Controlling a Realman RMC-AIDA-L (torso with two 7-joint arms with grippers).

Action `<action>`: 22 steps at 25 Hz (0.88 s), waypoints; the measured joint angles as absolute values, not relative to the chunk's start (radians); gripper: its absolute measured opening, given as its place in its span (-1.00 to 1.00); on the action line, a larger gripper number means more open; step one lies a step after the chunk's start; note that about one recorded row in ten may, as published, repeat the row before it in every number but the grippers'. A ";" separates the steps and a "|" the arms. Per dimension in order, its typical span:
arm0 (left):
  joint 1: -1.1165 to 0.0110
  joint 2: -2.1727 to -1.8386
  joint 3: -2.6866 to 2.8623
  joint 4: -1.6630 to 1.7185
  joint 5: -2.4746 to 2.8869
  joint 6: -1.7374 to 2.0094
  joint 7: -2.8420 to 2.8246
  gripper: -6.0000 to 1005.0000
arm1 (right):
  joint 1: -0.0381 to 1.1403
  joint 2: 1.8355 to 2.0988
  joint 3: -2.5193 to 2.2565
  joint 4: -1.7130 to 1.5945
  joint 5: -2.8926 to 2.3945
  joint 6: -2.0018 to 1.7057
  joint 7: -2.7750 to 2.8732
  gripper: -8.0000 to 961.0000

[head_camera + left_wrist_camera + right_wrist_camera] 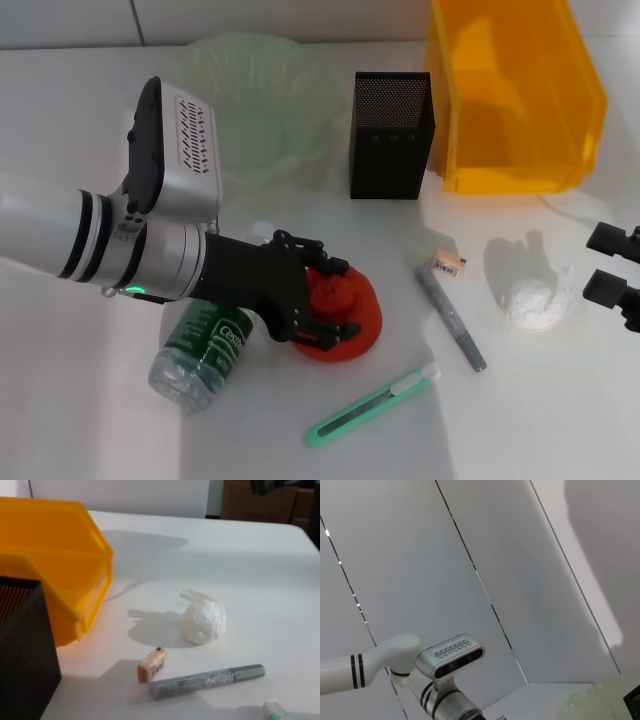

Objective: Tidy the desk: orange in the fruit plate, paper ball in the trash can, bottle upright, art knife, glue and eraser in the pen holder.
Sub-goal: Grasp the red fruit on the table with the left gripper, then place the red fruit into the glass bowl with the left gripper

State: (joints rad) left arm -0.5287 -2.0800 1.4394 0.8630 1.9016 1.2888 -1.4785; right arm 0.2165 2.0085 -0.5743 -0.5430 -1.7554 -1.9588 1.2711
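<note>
On a white desk (560,420), the orange (340,305) is about to be pinched by the left gripper (315,300) – presumably for carrying to the green fruit plate (250,110) behind. The bottle (200,350) lies toppled beside it; the right gripper (612,275) is parked at the edge – fingers spread, nothing between.

White surface (80,420), glossy, with shadows across it. Pale panelled wall (420,555) behind, thin dark seams running diagonally in the right wrist view. Brown cardboard boxes (260,502) stand past the surface's far edge, seen in the left wrist view, partly cut off.
</note>
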 joint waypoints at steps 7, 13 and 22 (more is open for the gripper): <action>-0.519 -2.079 1.457 0.858 1.901 1.245 -1.462 0.36 | 0.221 2.011 -0.574 -0.543 -1.759 -1.959 1.271 0.51; -0.502 -2.078 1.458 0.863 1.898 1.249 -1.452 -0.13 | 0.221 2.015 -0.574 -0.543 -1.760 -1.959 1.270 0.51; -0.486 -2.074 1.453 0.874 1.838 1.284 -1.449 -0.47 | 0.218 2.025 -0.576 -0.543 -1.761 -1.947 1.269 0.51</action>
